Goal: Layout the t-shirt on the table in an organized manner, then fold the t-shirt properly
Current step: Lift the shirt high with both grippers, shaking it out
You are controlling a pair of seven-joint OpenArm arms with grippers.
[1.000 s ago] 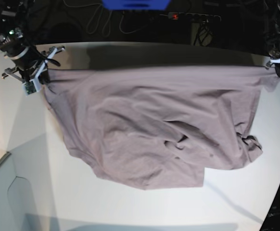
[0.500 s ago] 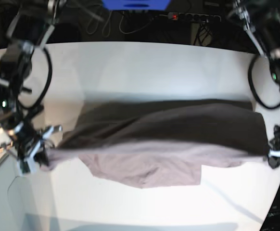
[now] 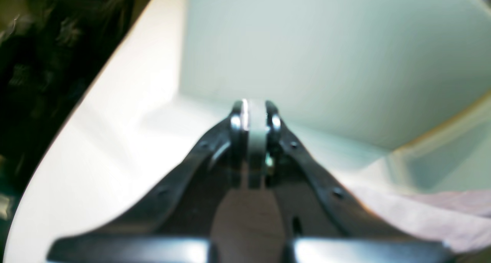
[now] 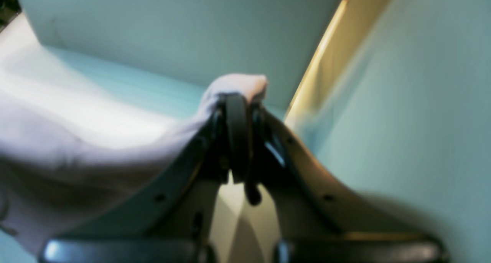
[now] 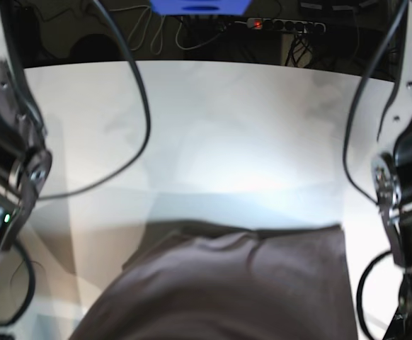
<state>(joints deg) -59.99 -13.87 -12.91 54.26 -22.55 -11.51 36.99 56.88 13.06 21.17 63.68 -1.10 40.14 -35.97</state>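
The soft mauve-grey cotton t-shirt (image 5: 227, 283) hangs low in the base view, draped in a wide fold that covers the near part of the smooth white tabletop (image 5: 213, 127); the far half of the table is bare. Cloth top edge sags slightly in the middle, darker and shaded underneath.

Right gripper (image 4: 239, 101): black jaws pinched together, a small bunch of the mauve fabric poking out over the tips, and the rest of the shirt trailing off to the left of the jaws and below them. Firm hold on a shirt edge.

Left gripper (image 3: 255, 111): black jaws nearly together, only a thin pale strip between the tips; blurred, so cannot tell from this view if that strip is cloth. Mauve fabric lies to the lower right of the jaws, behind the tips, over the white surface. Nothing bunched ahead of the tips.

Both wrist views heavily blurred. In the base view the arms sit at the left and right frame edges, gripper tips out of frame.
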